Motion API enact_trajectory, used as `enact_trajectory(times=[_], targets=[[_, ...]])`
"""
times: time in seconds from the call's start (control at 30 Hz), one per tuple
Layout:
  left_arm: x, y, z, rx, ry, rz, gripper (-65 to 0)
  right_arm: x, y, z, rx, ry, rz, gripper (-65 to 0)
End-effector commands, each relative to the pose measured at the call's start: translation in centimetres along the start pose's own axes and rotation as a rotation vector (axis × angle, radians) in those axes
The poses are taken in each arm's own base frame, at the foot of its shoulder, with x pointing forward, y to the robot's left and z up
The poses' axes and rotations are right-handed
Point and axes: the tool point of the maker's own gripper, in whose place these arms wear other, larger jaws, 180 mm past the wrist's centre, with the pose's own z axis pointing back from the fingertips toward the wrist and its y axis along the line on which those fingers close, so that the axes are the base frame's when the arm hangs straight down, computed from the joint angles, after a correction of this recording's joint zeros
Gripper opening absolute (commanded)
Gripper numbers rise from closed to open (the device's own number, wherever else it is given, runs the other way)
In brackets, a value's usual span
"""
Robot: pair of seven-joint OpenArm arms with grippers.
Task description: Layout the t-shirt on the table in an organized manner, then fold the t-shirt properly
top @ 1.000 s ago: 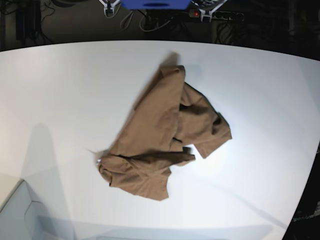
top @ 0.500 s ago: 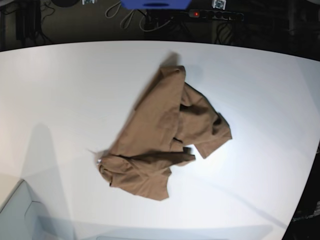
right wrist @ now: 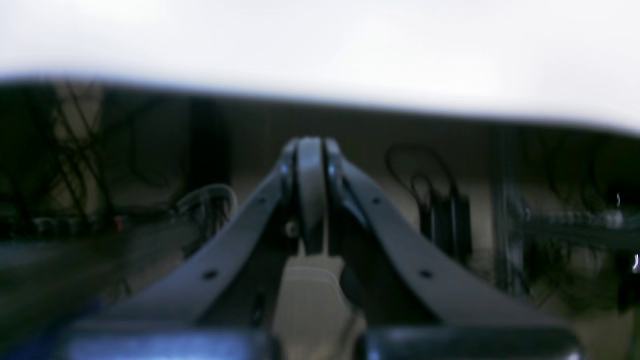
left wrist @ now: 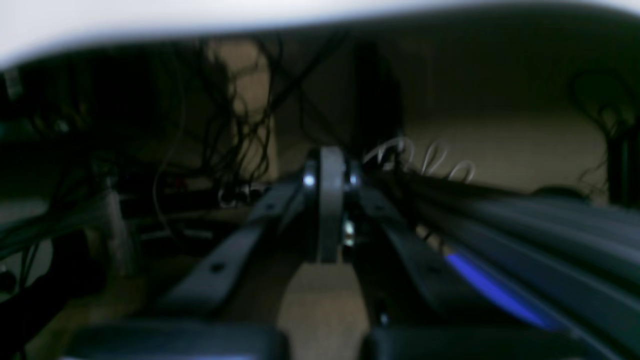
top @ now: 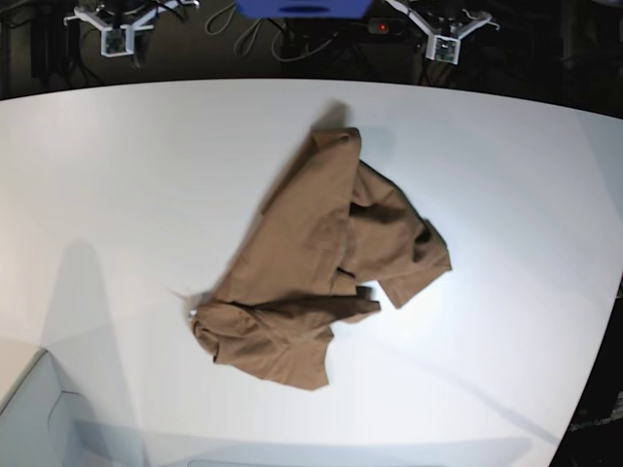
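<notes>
One t-shirt [top: 326,261] is lying crumpled near the middle of the white desk [top: 117,195], bunched into a slanted heap with layers overlapping and a sleeve or flap poking out toward the base view's right. Nothing is being held. The left gripper [left wrist: 330,172] is seen with its fingers pressed together, empty, over dark cabling beyond the desk's far edge; the right gripper [right wrist: 310,150] is likewise pinched closed on nothing, also off past the far edge. In the base view both are only partly showing at the top, well apart from the shirt.

The cloth is judged to be light, soft and limp, so it is likely to sag and drag rather than keep any shape when lifted. A slide on the smooth surface is expected if it is pulled low. Best holds are judged to be single-layer edges: the outer corner at the near end and the flap at the right, one per gripper, so it can be spread. Pinching several layers at once is a risk in the thick middle folds.
</notes>
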Motion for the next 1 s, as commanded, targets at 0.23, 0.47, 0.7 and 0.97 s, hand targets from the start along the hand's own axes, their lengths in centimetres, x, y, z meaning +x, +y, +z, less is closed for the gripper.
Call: enact_trajectory(times=[0.23,0.47,0.7,0.97], targets=[[4.4,-0.2,1.5,-0.005,-0.123,0.0,-65.0,6.4,1.6,-0.8,0.035,-0.189,-0.032,-65.0],[6.3,-0.6,1.2,-0.048,-0.171,0.09,-63.0,9.6,8.8,-1.2,0.231,-0.276,-0.096,-51.7],[8.8,-0.1,1.0,-0.164,-0.218,0.23,-32.5,11.3,14.1,-1.6,0.379,-0.254,-0.099,-31.3],[12.3,2.7,0.6,-0.19,-0.29,0.262,-19.3,16.5,19.1,-3.1,0.517,-0.289,-0.029,-30.2]])
